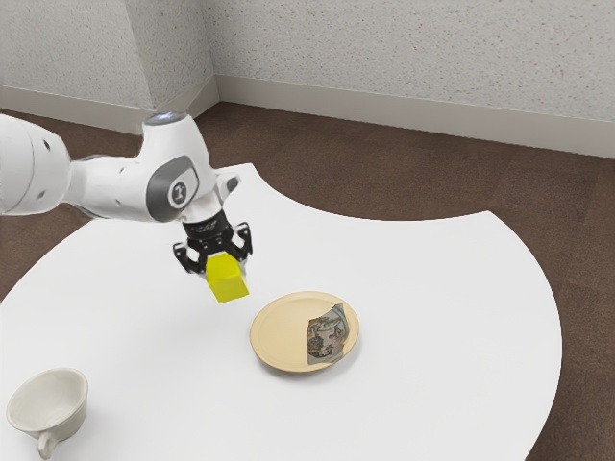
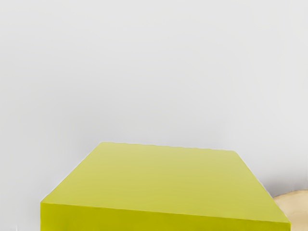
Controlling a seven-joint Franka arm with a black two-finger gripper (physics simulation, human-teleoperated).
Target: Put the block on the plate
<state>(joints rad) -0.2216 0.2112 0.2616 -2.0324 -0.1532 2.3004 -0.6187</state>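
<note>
- Toward the arm's side of the plate (image 1: 279, 331), in the exterior view, my gripper (image 1: 223, 261) is clenched on the yellow block (image 1: 228, 279) — tilted, seemingly raised above the table (image 1: 432, 288), apart from the plate.
- Well apart from the plate, toward the exterior view's left, stands a cup (image 1: 46, 401).
- Wrist view: the yellow block looms close, the plate's rim partly behind it. I judge it stiff, light, perhaps slick — two opposite flat sides suit my grip, high up, leaving its base free for the plate.

Yellow block (image 2: 166, 185) over white tabletop (image 2: 144, 72), edge of tan plate (image 2: 297, 206)
</note>
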